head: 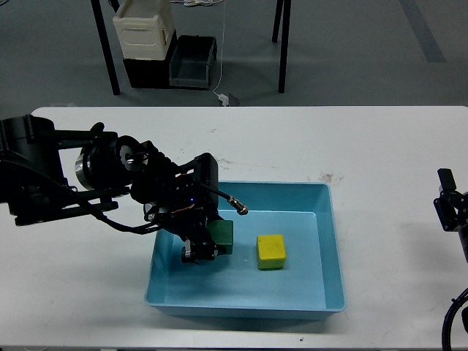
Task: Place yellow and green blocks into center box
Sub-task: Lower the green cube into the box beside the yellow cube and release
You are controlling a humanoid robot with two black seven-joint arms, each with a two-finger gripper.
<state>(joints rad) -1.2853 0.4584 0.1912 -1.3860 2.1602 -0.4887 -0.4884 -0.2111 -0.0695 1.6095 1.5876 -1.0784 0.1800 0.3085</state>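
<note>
While my left arm reaches in from the left edge of the white table (365, 146), its gripper (199, 250) hangs down inside the light blue tray (333, 241), over the left part of the tray floor. The green block (221, 235) sits right against that gripper, touching it on its right side and partly hidden behind the dark fingers. From this angle the fingers blur into the black wrist hardware and cables, so I cannot tell how far apart they are or whether they have any hold on the green block.

The yellow block (271, 251) rests flat on the tray floor near the middle, just beside the green block on its right, with a narrow strip of blue showing between them. Both cubes lie inside the tray walls.

The tray stands toward the near edge of the table, roughly central along its length.

My right gripper (447, 201) shows only as a small dark piece at the right edge of the view, above the table's right end and well apart from the tray. Its fingers are too small and dark for me to tell their state.
</note>
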